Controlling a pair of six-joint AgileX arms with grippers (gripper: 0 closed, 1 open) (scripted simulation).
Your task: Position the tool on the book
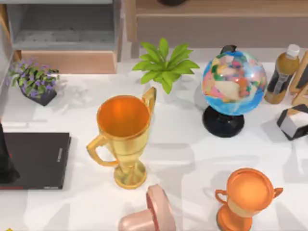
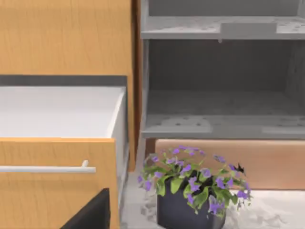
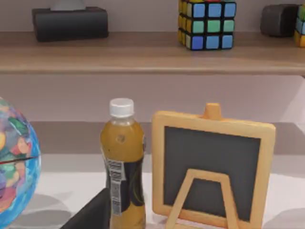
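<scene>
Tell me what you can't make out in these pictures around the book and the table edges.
- Top view: the book runs off the left edge, and a dark shape covers its left side; its lettering is too small to read.
- Top view: the pink object is cut by the bottom edge, so its form is unclear.
- Right wrist view: the bottle label is too small to read.

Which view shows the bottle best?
The right wrist view: the bottle stands near, upright, with its white cap, orange liquid and label plain, beside the small chalkboard. The top view shows the bottle at the table's far right edge, from above and in full, beside the chalkboard frame. The left wrist view looks toward the purple plant instead.
</scene>
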